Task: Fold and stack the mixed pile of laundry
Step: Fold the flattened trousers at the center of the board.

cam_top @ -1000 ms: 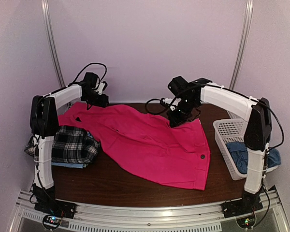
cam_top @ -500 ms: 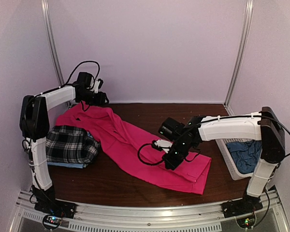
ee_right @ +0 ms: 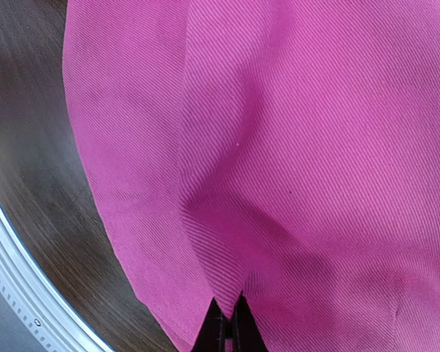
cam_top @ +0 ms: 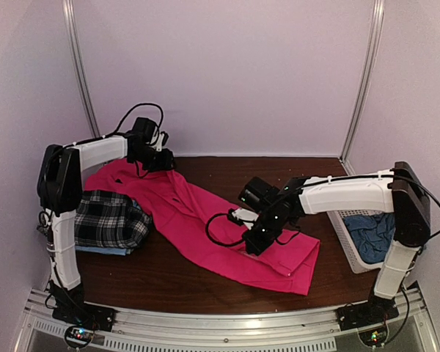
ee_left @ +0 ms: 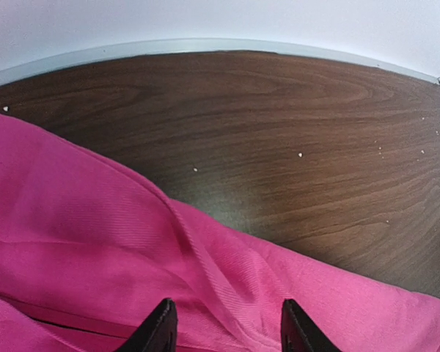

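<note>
Finely ribbed matt pink trousers (ee_right: 315, 147), glossy dark wood-grain table (ee_left: 279, 132)

Setting: lab robot cell, not a home. Evidence: my left arm (cam_top: 95, 150) and right arm (cam_top: 345, 192) stand on a slotted metal rail (cam_top: 227, 326). The dark wood-grain table (cam_top: 176, 275) is boxed by plain pale walls (cam_top: 227, 73) with metal corner posts (cam_top: 79, 73). Exposed cables (cam_top: 218, 229) loop off the wrists.

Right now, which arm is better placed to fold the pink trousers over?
Right: the right tool is shut on a pinch of the hot-pink trousers; the left tool stands open over their far end.
</note>
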